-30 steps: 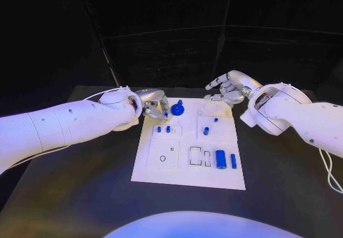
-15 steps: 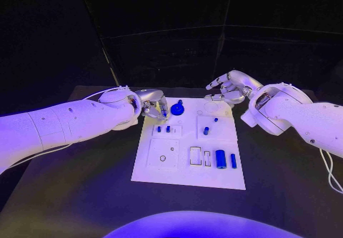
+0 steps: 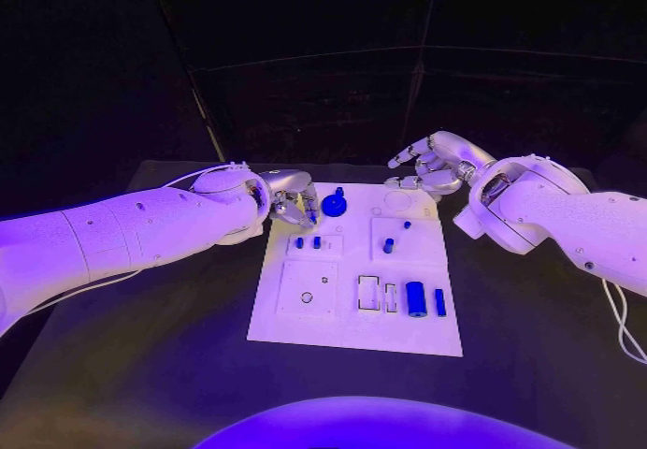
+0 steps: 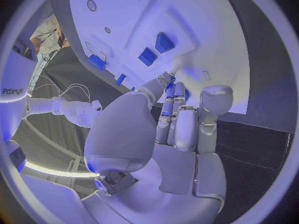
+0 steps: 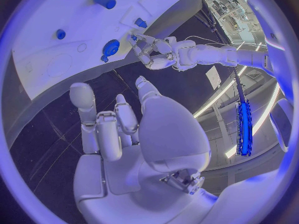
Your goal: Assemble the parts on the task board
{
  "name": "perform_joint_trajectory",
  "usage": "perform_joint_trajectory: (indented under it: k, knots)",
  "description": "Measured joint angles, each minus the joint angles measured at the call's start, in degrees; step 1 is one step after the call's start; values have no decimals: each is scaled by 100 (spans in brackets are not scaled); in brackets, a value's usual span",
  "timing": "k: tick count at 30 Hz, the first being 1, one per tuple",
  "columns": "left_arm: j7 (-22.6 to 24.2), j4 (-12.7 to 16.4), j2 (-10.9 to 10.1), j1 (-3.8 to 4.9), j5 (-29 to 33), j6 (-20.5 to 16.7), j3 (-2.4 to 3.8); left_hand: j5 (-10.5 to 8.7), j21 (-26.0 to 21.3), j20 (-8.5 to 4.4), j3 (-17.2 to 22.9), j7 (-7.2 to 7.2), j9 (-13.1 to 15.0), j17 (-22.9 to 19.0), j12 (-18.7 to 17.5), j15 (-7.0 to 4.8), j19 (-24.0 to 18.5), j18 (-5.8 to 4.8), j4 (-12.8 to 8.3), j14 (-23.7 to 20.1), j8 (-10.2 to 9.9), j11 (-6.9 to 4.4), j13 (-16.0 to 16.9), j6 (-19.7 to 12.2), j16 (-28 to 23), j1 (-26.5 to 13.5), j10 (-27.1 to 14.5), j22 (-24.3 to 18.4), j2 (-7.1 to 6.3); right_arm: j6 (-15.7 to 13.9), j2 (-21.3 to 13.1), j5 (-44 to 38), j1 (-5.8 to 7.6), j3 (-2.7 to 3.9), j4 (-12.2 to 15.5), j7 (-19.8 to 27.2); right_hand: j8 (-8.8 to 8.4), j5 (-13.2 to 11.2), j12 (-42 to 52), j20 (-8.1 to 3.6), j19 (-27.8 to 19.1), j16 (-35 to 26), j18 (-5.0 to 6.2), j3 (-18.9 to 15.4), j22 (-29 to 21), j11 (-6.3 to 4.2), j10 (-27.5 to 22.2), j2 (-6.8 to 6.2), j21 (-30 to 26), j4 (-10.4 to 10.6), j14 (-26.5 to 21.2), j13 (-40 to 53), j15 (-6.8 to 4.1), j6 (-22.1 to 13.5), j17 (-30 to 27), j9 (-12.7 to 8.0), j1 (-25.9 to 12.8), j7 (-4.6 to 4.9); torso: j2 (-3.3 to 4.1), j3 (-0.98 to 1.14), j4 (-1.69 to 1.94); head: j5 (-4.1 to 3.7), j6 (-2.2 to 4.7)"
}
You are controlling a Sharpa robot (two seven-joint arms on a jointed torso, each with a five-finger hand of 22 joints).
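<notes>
Partly hidden: left hand point(image 3: 290, 203) fingertips.

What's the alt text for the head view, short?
A white task board lies mid-table with small blue parts on it. The left hand hovers at the board's far left corner beside a round blue part; the right hand hangs past its far right corner, holding nothing.

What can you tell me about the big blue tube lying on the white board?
The blue cylinder is the biggest of the loose parts, smooth and plastic-looking with a round end. It lies on its side on the near right part of the task board, between an outlined slot and a thinner blue pin. Neither hand touches it.
</notes>
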Motion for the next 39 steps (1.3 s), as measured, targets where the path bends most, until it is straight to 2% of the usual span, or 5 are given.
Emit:
perform_joint_trajectory:
  k: [22, 27, 39]
  knots:
    - [-82, -54, 50, -11, 10, 164, 0, 0, 34, 0, 16, 20, -6, -23, -35, 0, 0, 0, -17, 0, -21, 1, 0, 20, 0, 0, -1, 14, 0, 4, 4, 0, 0, 0, -2, 0, 0, 0, 0, 0, 0, 0, 0, 0, 0, 0, 0, 0, 0, 0, 0, 0, 0, 0, -1, 0, 0, 0, 1, -2, 7, 8, -26]
    - [-89, -88, 65, -11, 28, 194, 1, -3, 34, 0, 16, 20, -6, -35, -84, 0, 0, 0, -17, 0, -60, 1, 0, 20, 0, -51, -1, 28, -51, 4, 4, 0, 0, 0, -2, 0, 0, 0, 0, 0, 0, 0, 0, 0, 0, 0, 0, 0, 0, 0, 0, 0, 0, 0, -1, 0, 0, 0, 1, -2, 7, 12, -30]
    - [-91, -144, 132, -16, 94, 270, 2, -39, 34, 0, 16, 20, -18, -40, -117, 0, 0, 1, -17, 0, -88, 1, 0, 19, 0, -52, -1, 36, -52, 5, 5, 0, 0, 0, -3, 1, 0, 0, 0, 0, 0, 0, 1, 0, 0, 0, 0, 0, 0, 0, 0, 0, 0, 0, -2, 0, 0, 0, 1, -2, 3, 2, -36]
